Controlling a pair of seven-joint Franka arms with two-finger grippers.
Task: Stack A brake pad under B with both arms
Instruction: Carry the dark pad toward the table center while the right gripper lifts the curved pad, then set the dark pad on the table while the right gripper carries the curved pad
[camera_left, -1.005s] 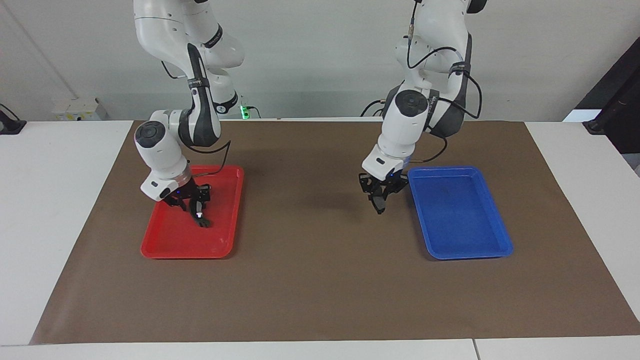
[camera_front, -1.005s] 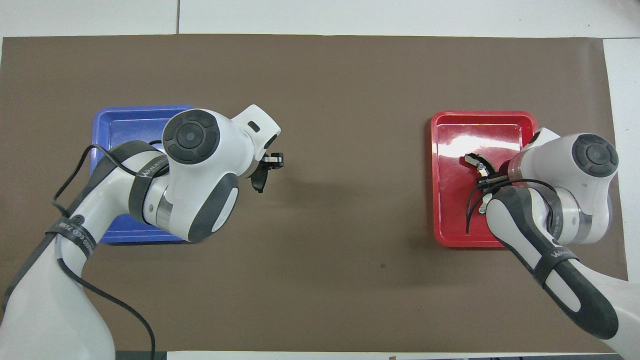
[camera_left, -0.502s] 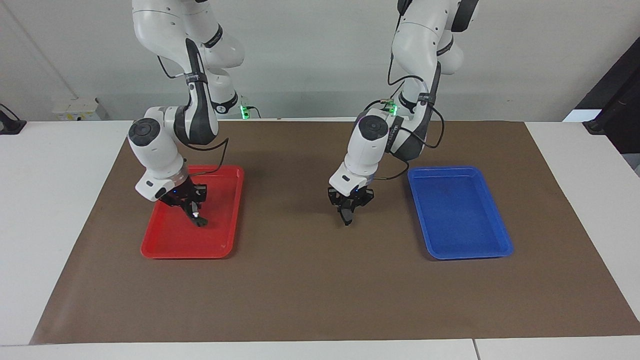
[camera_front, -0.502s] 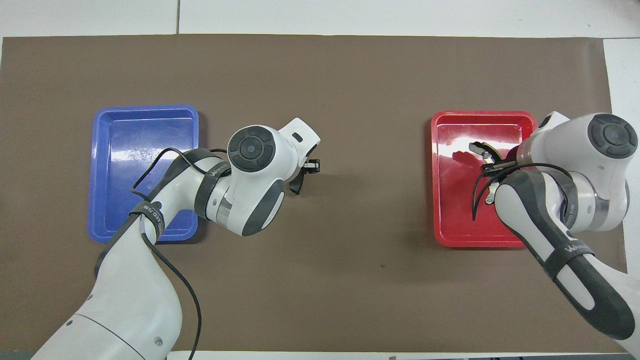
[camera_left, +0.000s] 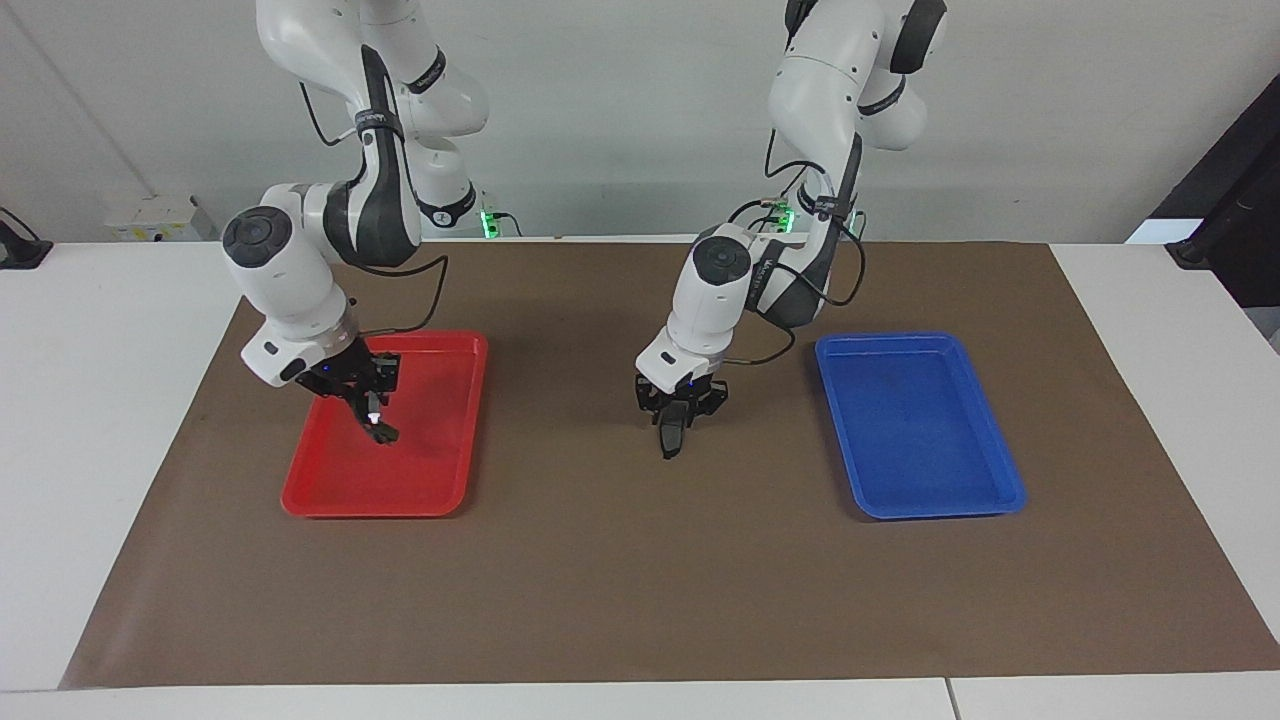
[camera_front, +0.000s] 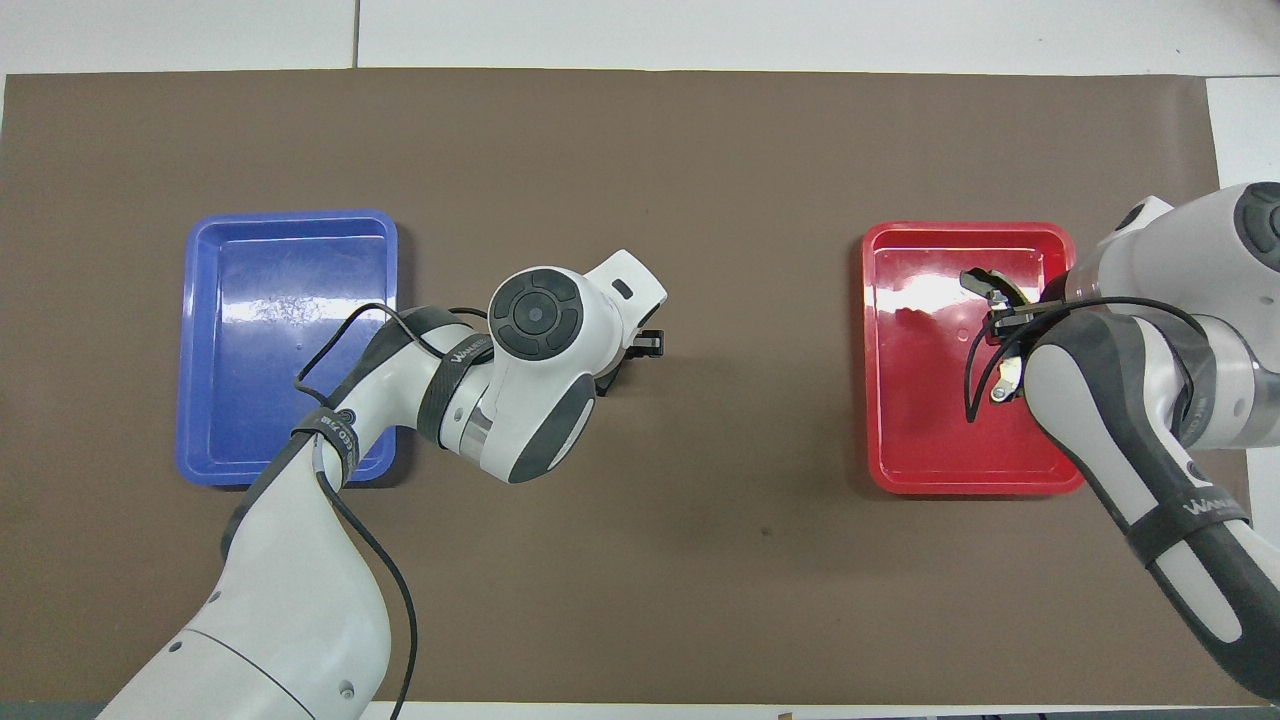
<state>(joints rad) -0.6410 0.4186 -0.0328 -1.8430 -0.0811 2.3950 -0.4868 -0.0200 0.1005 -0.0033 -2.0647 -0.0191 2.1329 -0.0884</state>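
Note:
My left gripper is open and empty, low over the brown mat between the two trays. In the overhead view the left wrist hides most of this gripper. The black crescent piece with a light strip and a white spot is part of my right gripper, raised over the red tray.
A blue tray lies on the mat toward the left arm's end, with nothing in it. The red tray lies toward the right arm's end. A brown mat covers the table between and around them.
The left arm has moved its empty gripper from beside the blue tray toward the middle of the mat and lowered it. The right gripper has risen higher over the red tray.

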